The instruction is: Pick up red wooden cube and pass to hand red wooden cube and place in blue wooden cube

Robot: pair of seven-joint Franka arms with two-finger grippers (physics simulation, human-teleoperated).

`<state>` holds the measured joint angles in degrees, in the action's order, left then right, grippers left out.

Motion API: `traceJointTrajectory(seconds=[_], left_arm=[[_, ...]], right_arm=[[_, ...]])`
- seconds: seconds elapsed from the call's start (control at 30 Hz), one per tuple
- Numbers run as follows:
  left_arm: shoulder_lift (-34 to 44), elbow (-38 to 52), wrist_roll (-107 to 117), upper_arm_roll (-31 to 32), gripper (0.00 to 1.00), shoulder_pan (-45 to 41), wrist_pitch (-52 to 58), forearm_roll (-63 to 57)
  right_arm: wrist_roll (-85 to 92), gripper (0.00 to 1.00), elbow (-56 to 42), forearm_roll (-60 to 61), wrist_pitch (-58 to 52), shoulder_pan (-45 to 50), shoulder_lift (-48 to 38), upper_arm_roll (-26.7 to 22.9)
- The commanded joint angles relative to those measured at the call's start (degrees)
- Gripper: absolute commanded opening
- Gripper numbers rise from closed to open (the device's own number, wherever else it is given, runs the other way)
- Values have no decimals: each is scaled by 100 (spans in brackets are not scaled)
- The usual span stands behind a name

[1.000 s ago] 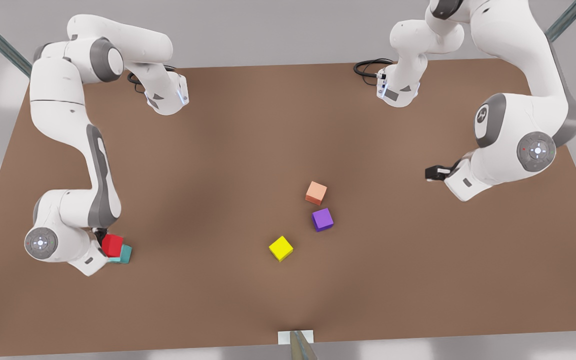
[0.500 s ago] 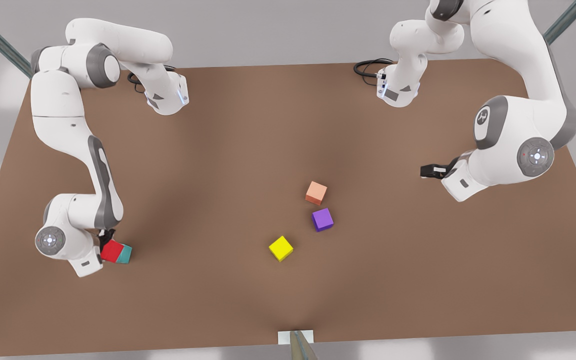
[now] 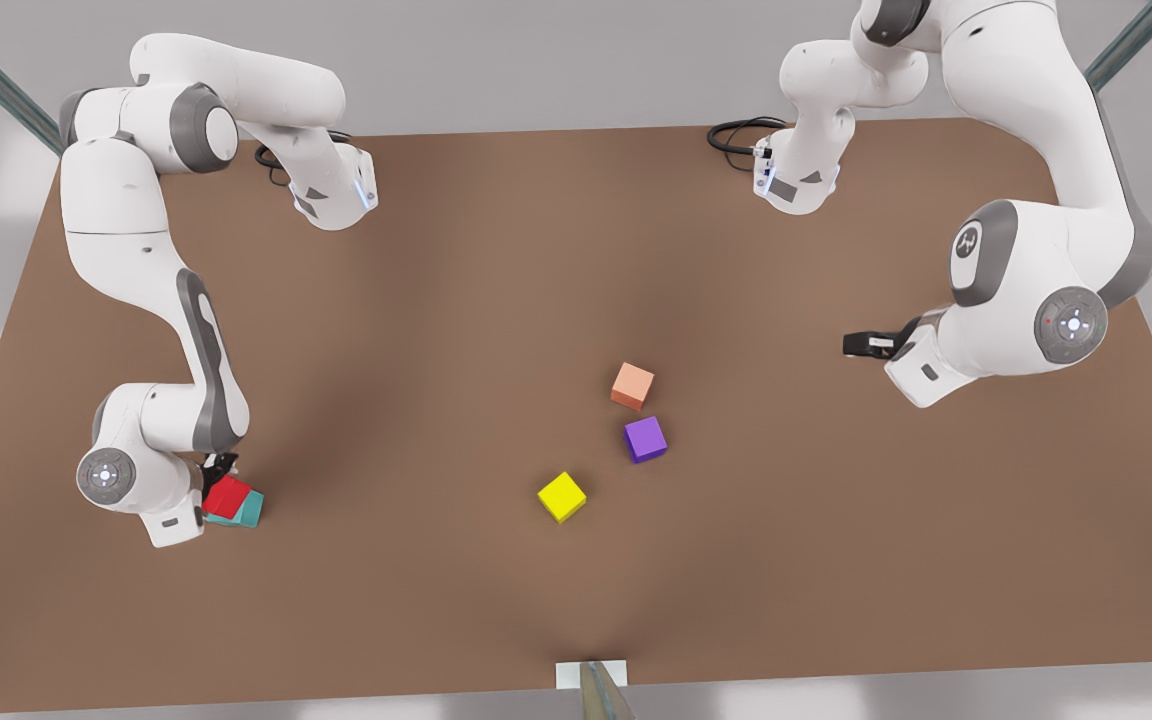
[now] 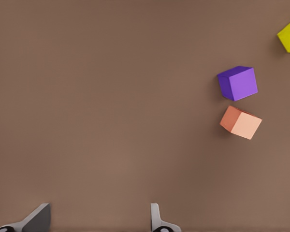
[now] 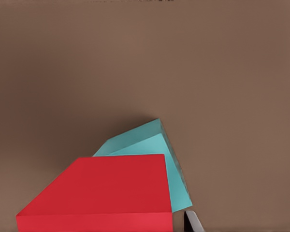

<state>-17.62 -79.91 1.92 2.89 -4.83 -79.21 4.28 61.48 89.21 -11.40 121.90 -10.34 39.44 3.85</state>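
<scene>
The red wooden cube [image 3: 227,497] hangs tilted in my right gripper [image 3: 220,478], which is shut on it at the front view's left. It sits right over the blue wooden cube [image 3: 252,510], a teal block on the table, and overlaps it; I cannot tell whether they touch. In the right wrist view the red wooden cube [image 5: 101,193] covers the near part of the blue wooden cube [image 5: 152,145]. My left gripper [image 3: 861,345] waits open above the table at the front view's right, its fingertips [image 4: 157,220] wide apart with nothing between them.
A salmon cube [image 3: 632,386], a purple cube [image 3: 645,439] and a yellow cube [image 3: 562,496] lie near the middle of the brown table [image 3: 436,300]. Both arm bases stand at the far edge, with black cables [image 3: 736,135] beside them.
The right gripper has shifted slightly and brought the red cube lower and closer over the teal cube. The left arm has barely moved.
</scene>
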Motion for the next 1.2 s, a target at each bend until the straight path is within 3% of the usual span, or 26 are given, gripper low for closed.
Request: traceJointTrajectory(seconds=[0.0, 0.2, 0.33, 0.43, 0.57, 0.63, 0.7, 0.87, 0.93, 1.17], left_arm=[[4, 2, 27, 1, 100, 0, 2, -15], [-22, 2, 19, 1, 100, 17, 10, -23], [-22, 19, 19, 1, 100, 79, 10, -6], [-22, 19, 27, 1, 100, 62, 10, 12], [-22, 19, 27, 1, 100, 62, 10, 82], [-22, 19, 27, 10, 100, 53, 10, 82], [-22, 19, 19, 10, 100, 53, 10, 73], [-22, 19, 19, 10, 100, 62, 10, 65], [-22, 19, 10, 10, 100, 70, 10, 65], [-22, 11, 27, 10, 100, 114, 10, 82]], right_arm=[[-585, 100, -18, 6, -17, 5, -6, 2], [-558, 100, -88, 24, -263, 23, -217, 63], [-585, 100, -264, 533, -1133, 40, -490, 81], [-864, 100, -948, 1288, -1834, 198, -525, 81], [-5409, 100, -1723, 1606, -3242, 436, -481, 90], [-6912, 100, -1908, 966, -3418, 717, -700, 2], [-6895, 100, -1539, 674, -3708, 515, -1746, 37], [-6781, 100, -1003, 946, -4113, 348, -2766, 64], [-6649, 100, -71, 1210, -3664, 243, -3364, -42], [-6658, 100, -106, 1219, -3682, 234, -3311, -33]])
